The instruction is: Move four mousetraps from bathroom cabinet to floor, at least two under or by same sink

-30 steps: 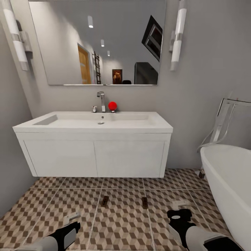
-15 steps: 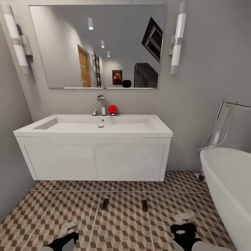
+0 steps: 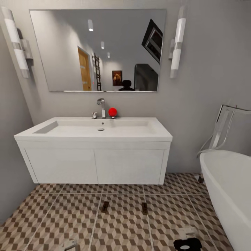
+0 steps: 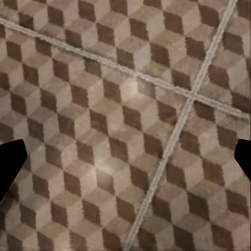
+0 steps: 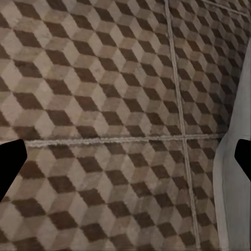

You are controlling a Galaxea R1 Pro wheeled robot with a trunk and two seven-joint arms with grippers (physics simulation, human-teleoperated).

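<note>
Mousetraps [image 3: 104, 206] [image 3: 144, 208], two, on floor [image 3: 122, 226] before sink [image 3: 94, 129]; fingers [image 4: 10, 164] [image 5: 10, 162] both spread, empty.

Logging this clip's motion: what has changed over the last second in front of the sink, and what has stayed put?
The whole head view has shifted, so the camera moved; with that, both arms have slid almost out at the bottom edge, leaving just the left pincer tip and the right pincer. Nothing was taken or let go: both wrist views show open pincers over bare bathroom floor. The two mousetraps lie unchanged before the sink.
</note>
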